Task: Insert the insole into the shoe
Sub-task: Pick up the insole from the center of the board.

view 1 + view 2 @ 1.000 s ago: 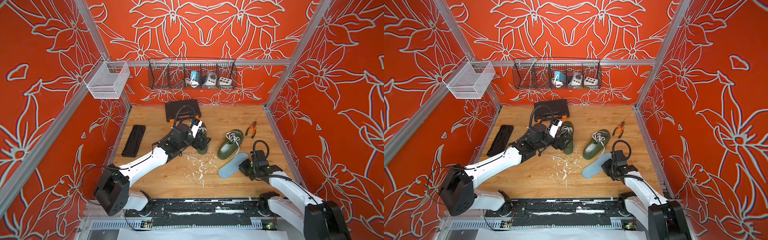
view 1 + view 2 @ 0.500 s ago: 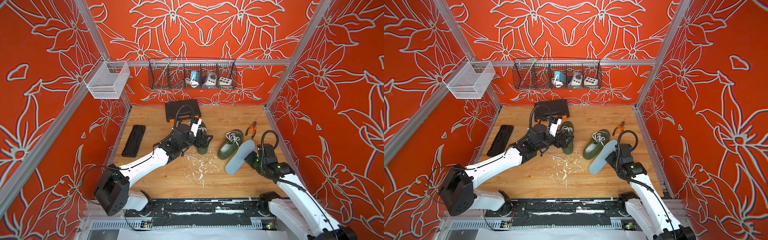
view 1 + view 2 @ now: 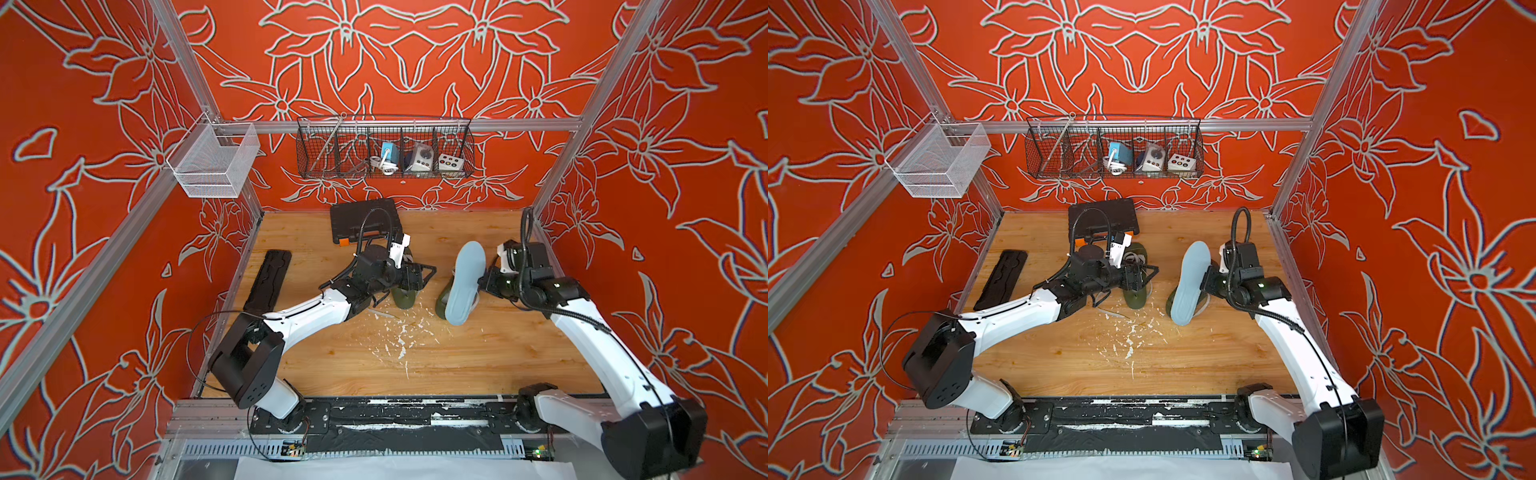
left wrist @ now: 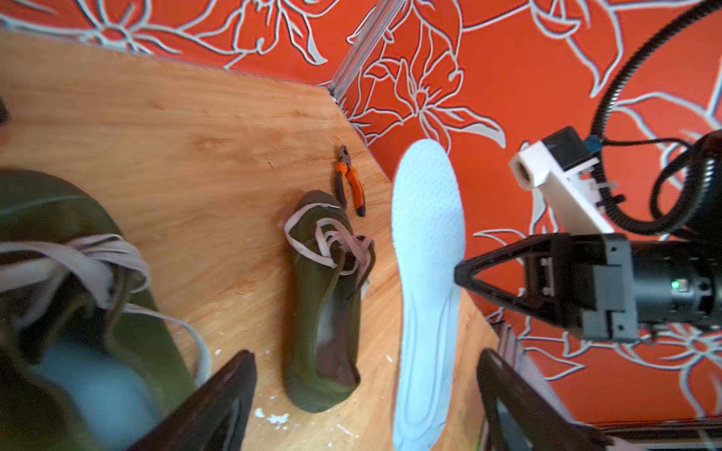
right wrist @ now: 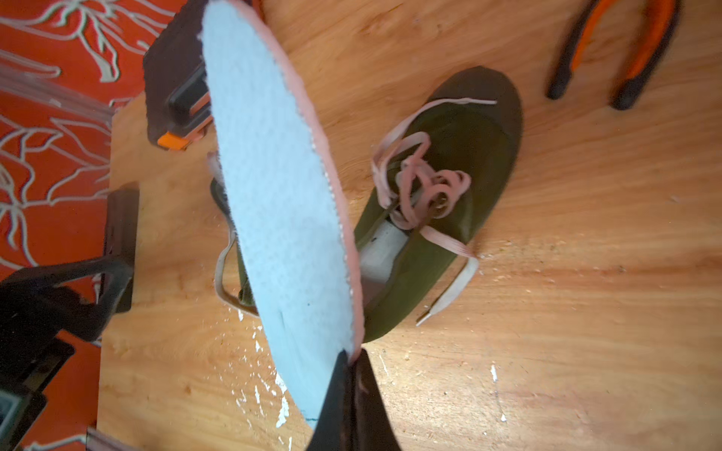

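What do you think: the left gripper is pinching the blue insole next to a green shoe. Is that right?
No, it is the right gripper that is pinching the blue insole next to a green shoe. The right wrist view shows it.

In both top views the insole [image 3: 467, 282] is covering most of a green shoe [image 3: 441, 297], leaving little but its heel showing. At nine o'clock from it, the left arm [image 3: 316, 307] is hiding much of the second shoe [image 3: 402, 297]. Blurred pliers [image 5: 625, 50] are running off the right wrist picture's edge.
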Controlling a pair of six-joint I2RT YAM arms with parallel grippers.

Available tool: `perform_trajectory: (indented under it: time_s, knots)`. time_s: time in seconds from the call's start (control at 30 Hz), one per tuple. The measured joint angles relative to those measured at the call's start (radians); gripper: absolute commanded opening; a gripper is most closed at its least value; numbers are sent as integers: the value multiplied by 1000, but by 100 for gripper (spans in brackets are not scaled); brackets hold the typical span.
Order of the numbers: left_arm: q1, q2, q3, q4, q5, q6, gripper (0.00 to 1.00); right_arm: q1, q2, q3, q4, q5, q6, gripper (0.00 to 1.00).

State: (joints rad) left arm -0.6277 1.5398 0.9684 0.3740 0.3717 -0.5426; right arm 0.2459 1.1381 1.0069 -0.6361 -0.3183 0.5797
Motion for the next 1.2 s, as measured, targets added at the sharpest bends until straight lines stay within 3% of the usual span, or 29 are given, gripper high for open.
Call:
perform_trajectory:
  time_s: [0.1, 0.27, 0.43, 0.63, 0.7, 0.8, 0.93, 1.0, 1.2]
  knots:
    - [19, 30, 0, 64, 59, -71, 78, 35, 50, 41, 12, -63, -46, 0]
    - [58, 72, 2, 142, 147, -165, 54, 85, 106, 92, 35, -153, -98, 0]
    - [64, 94, 14, 148, 187, -197, 42, 114, 154, 111, 46, -223, -132, 0]
    - [64, 94, 14, 158, 199, -213, 4, 144, 206, 148, 44, -275, -178, 0]
    - [65, 94, 14, 162, 200, -210, 0, 153, 225, 169, 35, -277, -200, 0]
    - [69, 92, 13, 167, 191, -226, 0, 156, 250, 194, 27, -270, -233, 45]
    - [66, 74, -3, 171, 166, -269, 0, 189, 248, 199, 43, -218, -282, 86]
    - [65, 53, -19, 172, 135, -302, 0, 212, 230, 184, 78, -173, -300, 99]
    - [65, -39, -73, 176, -9, -443, 0, 281, 85, 20, 275, -61, -316, 99]
